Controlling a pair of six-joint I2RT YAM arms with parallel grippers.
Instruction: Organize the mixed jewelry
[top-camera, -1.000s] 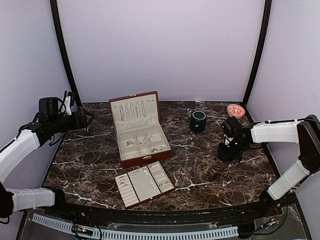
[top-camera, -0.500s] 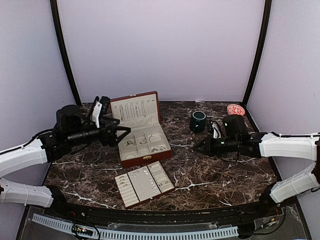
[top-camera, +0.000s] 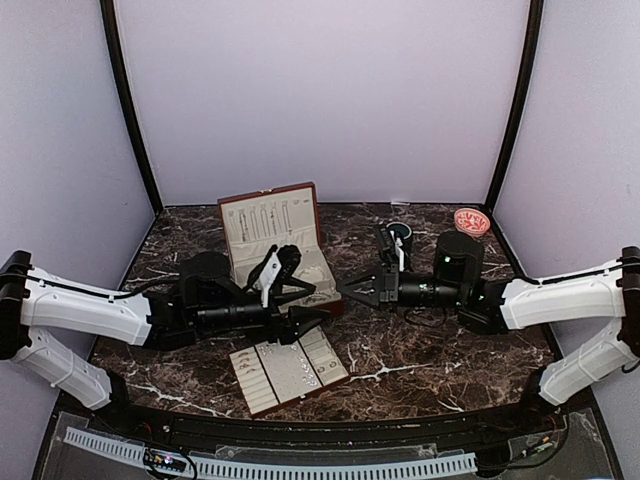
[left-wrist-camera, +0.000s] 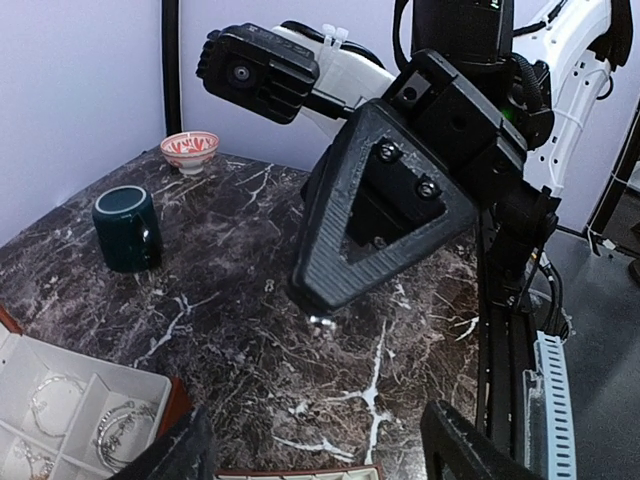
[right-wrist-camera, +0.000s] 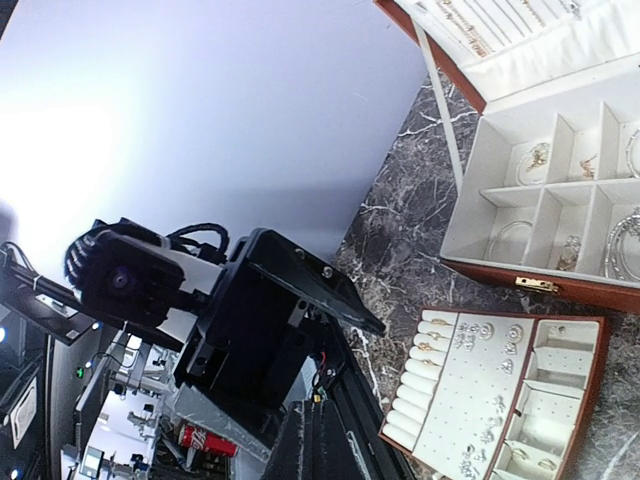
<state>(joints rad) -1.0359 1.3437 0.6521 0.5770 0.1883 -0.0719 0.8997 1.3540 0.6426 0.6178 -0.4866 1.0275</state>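
The reddish-brown jewelry box (top-camera: 292, 318) stands open at the centre. Silvery rings and chains (right-wrist-camera: 628, 245) lie in its cream compartments (left-wrist-camera: 60, 410). A flat tray (top-camera: 288, 366) with small earrings and rings (right-wrist-camera: 470, 335) lies in front of it. My left gripper (top-camera: 314, 303) is open and empty, high over the table by the box's right front corner (left-wrist-camera: 320, 462). My right gripper (top-camera: 346, 288) faces it from the right and is shut (right-wrist-camera: 325, 445). A tiny silvery piece (left-wrist-camera: 322, 322) shows at its tip in the left wrist view.
A dark green mug (top-camera: 398, 236) stands behind the right arm, and it also shows in the left wrist view (left-wrist-camera: 127, 228). A small pink patterned bowl (top-camera: 471, 220) sits in the far right corner. The dark marble table (top-camera: 420, 350) ends at purple walls.
Both arms have swung in from the sides to the centre. The left gripper has come from the far left to the box's front right, and the right gripper from the right side towards it.
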